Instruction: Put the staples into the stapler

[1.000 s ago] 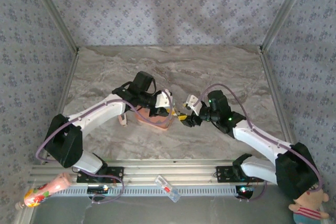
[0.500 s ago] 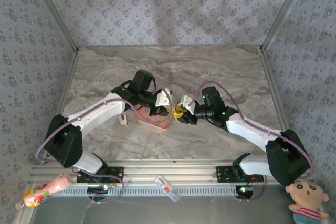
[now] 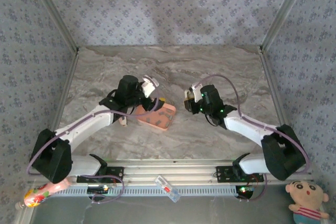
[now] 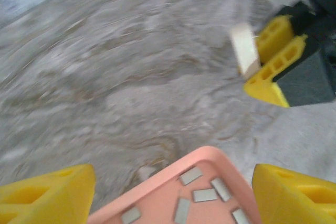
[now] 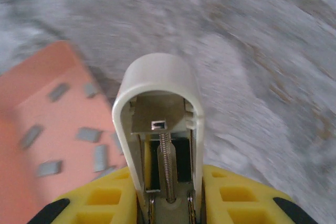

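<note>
the tray (image 4: pixel 157 195) is salmon pink, the staples (image 4: pixel 203 195) in it dull grey. the stapler (image 5: pixel 157 72) is cream-white, with silvery metal inside. the left gripper (image 4: pixel 170 198) and the right gripper (image 5: pixel 168 203) both have bright yellow fingers (image 5: pixel 105 200). the table (image 3: pixel 220 69) is veined grey-beige marble. the walls (image 3: pixel 168 9) are pale lilac-grey — small flower sprigs repeating.

There is one pink tray (image 3: pixel 167 113). It has staples (image 5: pixel 86 135) in it: I count six from the left wrist and at least seven from the right wrist. There is one stapler (image 5: pixel 157 77). There are two robot arms (image 3: pixel 84 121), one table (image 3: pixel 220 66) and one doll (image 3: pixel 307 203).
</note>
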Robot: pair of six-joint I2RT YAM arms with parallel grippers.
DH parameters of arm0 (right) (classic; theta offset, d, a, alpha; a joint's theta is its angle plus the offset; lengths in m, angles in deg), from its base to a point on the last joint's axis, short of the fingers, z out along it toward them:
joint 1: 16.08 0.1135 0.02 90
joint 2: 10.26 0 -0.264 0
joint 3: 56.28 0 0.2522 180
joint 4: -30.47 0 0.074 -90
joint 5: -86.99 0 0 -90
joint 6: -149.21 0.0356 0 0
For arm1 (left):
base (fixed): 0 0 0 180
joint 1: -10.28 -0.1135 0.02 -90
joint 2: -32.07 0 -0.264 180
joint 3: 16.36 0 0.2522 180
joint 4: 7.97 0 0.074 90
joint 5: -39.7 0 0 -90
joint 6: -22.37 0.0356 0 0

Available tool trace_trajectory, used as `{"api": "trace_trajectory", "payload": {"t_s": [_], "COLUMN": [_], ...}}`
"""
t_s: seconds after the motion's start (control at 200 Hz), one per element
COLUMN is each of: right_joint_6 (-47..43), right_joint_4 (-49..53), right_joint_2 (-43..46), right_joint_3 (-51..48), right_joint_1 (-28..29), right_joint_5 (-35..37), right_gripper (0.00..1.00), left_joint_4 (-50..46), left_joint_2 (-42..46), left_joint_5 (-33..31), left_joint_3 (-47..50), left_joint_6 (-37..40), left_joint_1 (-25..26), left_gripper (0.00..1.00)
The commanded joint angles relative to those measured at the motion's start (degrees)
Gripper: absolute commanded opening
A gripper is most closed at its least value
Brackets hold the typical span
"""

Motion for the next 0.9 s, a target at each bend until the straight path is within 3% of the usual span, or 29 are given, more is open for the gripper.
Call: {"api": "trace_trajectory", "payload": {"t_s": [0.0, 0.185, 0.365, 0.705, 0.895], "right_joint_6": [14.1, 19.5, 22.7, 24.7, 26.2], "right_joint_4": [3.8, 7.2, 9.3, 9.8, 10.6], "right_joint_2": [-4.3, -13.2, -19.5, -25.1, -26.0], "right_joint_3": [4.1, 10.1, 15.2, 18.3, 18.7], "right_joint_1": [1.4, 4.2, 5.5, 6.2, 6.3], "right_joint_5": [15.8, 24.5, 27.9, 28.0, 27.4], "right_gripper": [0.27, 0.3, 0.31, 0.34, 0.42], "left_joint_4": [0.5, -2.2, -3.2, -5.4, -6.2], "left_joint_2": [3.4, 7.0, 8.5, 9.1, 9.2], "left_joint_5": [-13.7, -20.0, -21.9, -25.2, -25.1], "left_joint_3": [2.6, 6.3, 7.9, 9.2, 9.5], "left_joint_6": [-15.0, -20.0, -22.3, -26.3, -27.2], "left_joint_1": [-0.9, -1.3, -1.5, -2.1, -2.6], "left_gripper": [0.79, 0.79, 0.8, 0.84, 0.84]}}
